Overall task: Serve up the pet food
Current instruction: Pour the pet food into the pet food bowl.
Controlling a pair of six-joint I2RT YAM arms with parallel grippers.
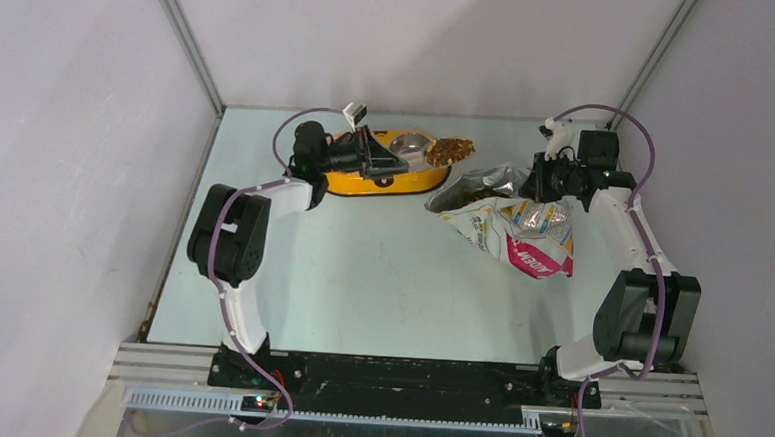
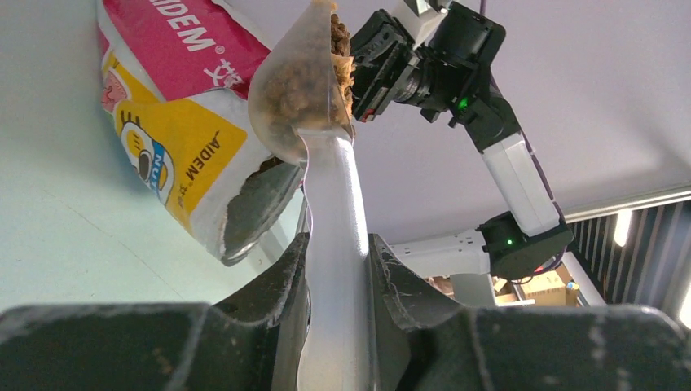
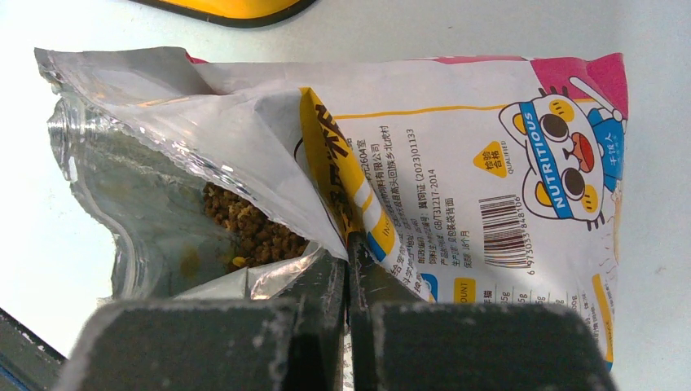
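**Scoop loaded, bag pinched at the edge**

A heaped load of pet food point(image 1: 450, 150) is carried in the clear scoop point(image 2: 297, 90), whose handle is clamped tight by the left claw point(image 2: 336, 244). The scoop is held up off the surface point(image 1: 360, 277), by the right end of the yellow double bowl point(image 1: 365, 184). The foil bag point(image 3: 489, 122) is laid on its side just beside it, mouth turned toward the bowl, and more brown pellets can be seen inside. The edge of that mouth is pinched by the right claw point(image 3: 349, 261), fingers pressed together on the foil.
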